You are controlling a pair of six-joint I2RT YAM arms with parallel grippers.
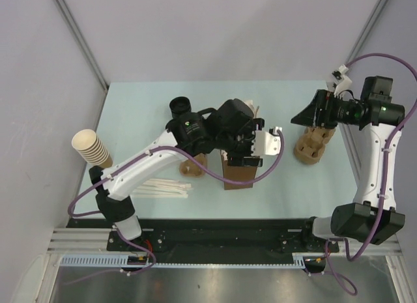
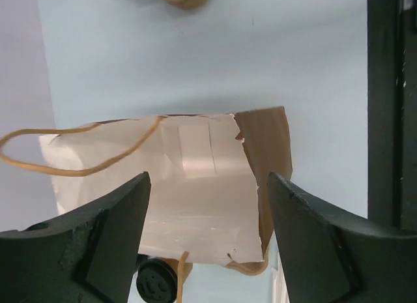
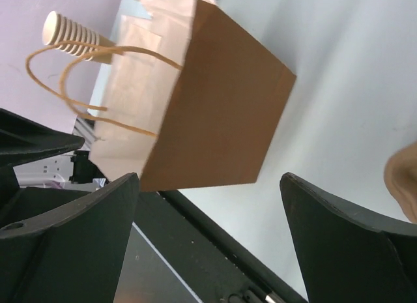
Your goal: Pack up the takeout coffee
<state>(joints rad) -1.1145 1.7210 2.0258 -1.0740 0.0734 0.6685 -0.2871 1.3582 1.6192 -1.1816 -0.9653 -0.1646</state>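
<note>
With the left claw (image 2: 208, 182) wide and empty above the bag (image 2: 195, 159) and the right claw (image 3: 210, 179) wide to its right, I judge the bag set open; next, I fetch the coffee cup (image 2: 156, 281) standing outside it.

Small kraft-brown paper coffee cup with a round black lid (image 2: 155, 281), seen only in part.
The lid is turned up toward the left wrist view; the cup is seen just beside the near edge of the pale paper bag (image 2: 195, 205), and its body is largely cut off.
</note>
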